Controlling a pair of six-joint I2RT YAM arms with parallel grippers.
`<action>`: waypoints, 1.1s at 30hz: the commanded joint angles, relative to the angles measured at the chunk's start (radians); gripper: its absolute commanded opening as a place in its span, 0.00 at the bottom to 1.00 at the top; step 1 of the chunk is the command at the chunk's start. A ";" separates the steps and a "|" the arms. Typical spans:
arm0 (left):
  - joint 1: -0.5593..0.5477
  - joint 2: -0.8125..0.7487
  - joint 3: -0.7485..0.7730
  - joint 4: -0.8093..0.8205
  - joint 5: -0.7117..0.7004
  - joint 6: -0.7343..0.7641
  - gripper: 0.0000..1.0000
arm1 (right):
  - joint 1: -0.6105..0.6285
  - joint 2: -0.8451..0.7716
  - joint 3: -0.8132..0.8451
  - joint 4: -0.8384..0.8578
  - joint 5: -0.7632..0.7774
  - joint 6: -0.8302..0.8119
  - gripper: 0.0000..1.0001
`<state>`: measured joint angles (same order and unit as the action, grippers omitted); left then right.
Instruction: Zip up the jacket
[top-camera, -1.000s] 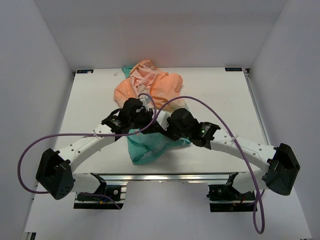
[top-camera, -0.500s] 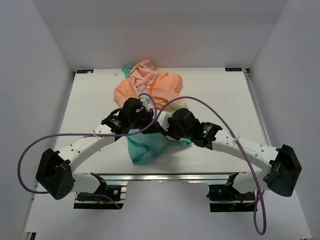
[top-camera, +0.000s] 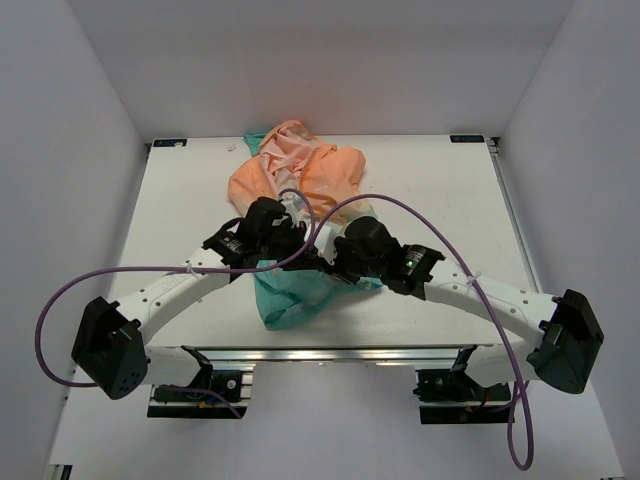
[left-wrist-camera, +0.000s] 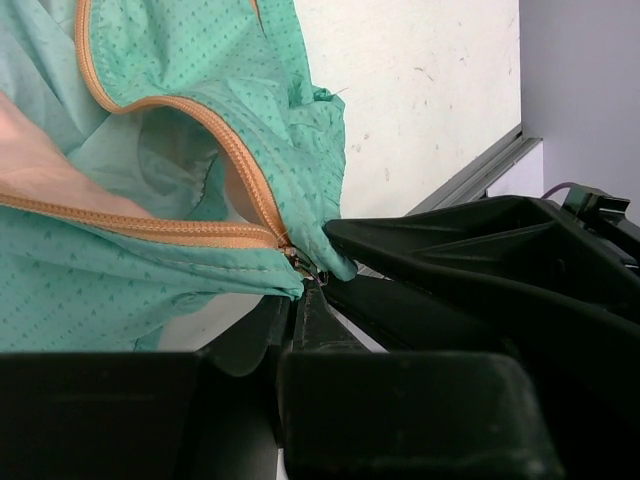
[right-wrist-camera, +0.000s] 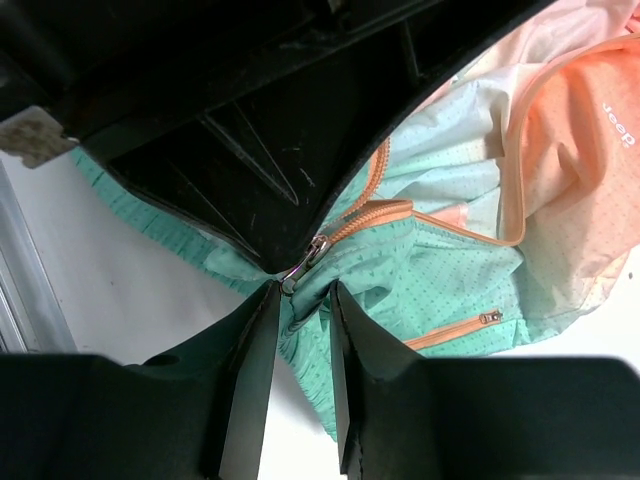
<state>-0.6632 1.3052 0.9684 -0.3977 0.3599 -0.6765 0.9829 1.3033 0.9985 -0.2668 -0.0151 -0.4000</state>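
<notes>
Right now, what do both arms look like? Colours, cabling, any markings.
Both match: the left arm and right arm have curved white links with small holes, black joint housings and blocky black bases. A thin purple cable loops wide from each. A small green light glows on the right wrist housing. The fingers are matte black. No readable markings.
</notes>
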 joint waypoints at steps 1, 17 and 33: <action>0.001 -0.024 -0.002 0.008 0.020 0.028 0.00 | 0.008 -0.018 0.034 0.034 -0.056 0.003 0.32; -0.001 -0.027 0.000 0.020 0.040 0.029 0.00 | 0.008 -0.035 0.014 0.057 0.043 0.026 0.45; -0.001 -0.034 -0.008 0.026 0.050 0.052 0.00 | 0.008 -0.036 0.022 0.029 0.030 0.009 0.16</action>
<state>-0.6628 1.3048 0.9672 -0.3813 0.3767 -0.6479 0.9890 1.2999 0.9985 -0.2661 0.0246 -0.3779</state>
